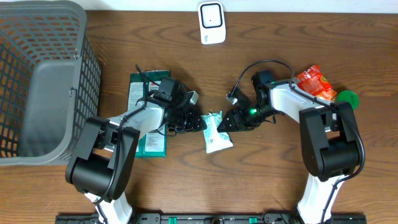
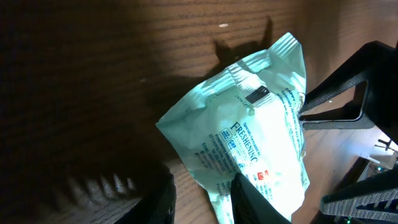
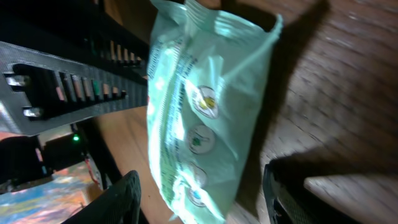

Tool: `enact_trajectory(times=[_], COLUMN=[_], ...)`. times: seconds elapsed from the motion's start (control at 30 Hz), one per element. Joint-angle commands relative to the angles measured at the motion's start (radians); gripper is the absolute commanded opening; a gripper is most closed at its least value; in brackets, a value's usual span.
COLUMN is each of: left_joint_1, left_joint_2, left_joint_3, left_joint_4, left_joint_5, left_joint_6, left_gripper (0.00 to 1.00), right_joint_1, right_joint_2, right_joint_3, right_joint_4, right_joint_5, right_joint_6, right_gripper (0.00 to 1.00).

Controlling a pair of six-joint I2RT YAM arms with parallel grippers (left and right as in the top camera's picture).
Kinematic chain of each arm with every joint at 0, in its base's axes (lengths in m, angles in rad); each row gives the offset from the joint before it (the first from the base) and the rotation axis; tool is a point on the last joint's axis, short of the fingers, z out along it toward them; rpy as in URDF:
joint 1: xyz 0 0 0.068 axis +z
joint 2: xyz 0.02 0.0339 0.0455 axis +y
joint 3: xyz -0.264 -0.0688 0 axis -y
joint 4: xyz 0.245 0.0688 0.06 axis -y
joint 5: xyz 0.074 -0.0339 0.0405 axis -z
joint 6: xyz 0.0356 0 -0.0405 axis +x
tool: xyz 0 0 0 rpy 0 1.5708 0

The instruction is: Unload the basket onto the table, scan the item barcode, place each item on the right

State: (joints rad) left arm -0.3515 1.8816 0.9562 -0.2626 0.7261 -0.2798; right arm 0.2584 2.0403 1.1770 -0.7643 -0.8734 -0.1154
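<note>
Mid-bench, between the two sets of jaws: a pale mint-green wipes packet (image 1: pixel 217 132). Long axis running near-to-far across the bench in the overhead view, tipped slightly off square, far end leaning toward the left arm, near end toward the right.

Film glossy, puffy and crinkled. Saw-toothed crimped seal across one short end, up and to the right in the left wrist view. Just below that seal, a small dark rectangular tab. "FRESHENING" printed in dark letters along the length, small blue and red marks beside it. On the side facing the right wrist camera, a row of round emblems down the length and fine print along one edge, too blurred to read.

Left jaws: parted narrowly at the packet's left edge, a corner of the film between them, one finger (image 2: pixel 249 202) overlapping the film, a sliver of gap at the other. Pinching or merely touching: cannot tell.

Right jaws: spread wide at the packet's right edge, straddling one end, bench visible between film and one finger, not closed on it.

Elsewhere: white scanner (image 1: pixel 212 23) at the far edge, well apart from the packet; grey mesh basket (image 1: pixel 93 68) far left; dark green packet (image 1: pixel 135 93) under the left arm; red snack bag (image 1: pixel 316 83) and green cap (image 1: pixel 347 97) beside the right arm.
</note>
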Motion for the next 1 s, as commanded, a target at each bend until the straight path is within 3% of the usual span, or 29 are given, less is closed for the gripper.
enact_trajectory(times=[0.0, 0.1, 0.43, 0.63, 0.77, 0.97], left_joint_1=[0.000, 0.000, -0.010, -0.010, -0.002, 0.061], left_joint_2=[0.023, 0.023, 0.023, 0.023, 0.011, -0.195], left_joint_3=[0.010, 0.010, 0.010, 0.010, 0.012, 0.023], left_joint_4=[-0.005, -0.005, -0.005, -0.001, 0.016, -0.005], left_joint_5=[-0.064, -0.065, -0.066, -0.065, -0.064, -0.064], left_joint_6=[0.017, 0.017, 0.017, 0.017, 0.017, 0.013], left_gripper=[0.30, 0.25, 0.25, 0.26, 0.35, 0.51], right_joint_1=[0.003, 0.016, 0.042, 0.043, 0.042, 0.041], right_joint_2=[0.032, 0.034, 0.035, 0.034, 0.032, -0.058], right_joint_3=[-0.001, -0.002, -0.050, -0.061, -0.061, -0.058], right_joint_4=[0.020, 0.056, 0.223, 0.233, 0.233, 0.213], right_joint_5=[-0.075, -0.090, -0.090, -0.090, -0.090, -0.016], right_joint_6=[-0.025, -0.024, 0.097, 0.092, 0.092, 0.073], right_gripper=[0.57, 0.51, 0.43, 0.15, 0.01, 0.01])
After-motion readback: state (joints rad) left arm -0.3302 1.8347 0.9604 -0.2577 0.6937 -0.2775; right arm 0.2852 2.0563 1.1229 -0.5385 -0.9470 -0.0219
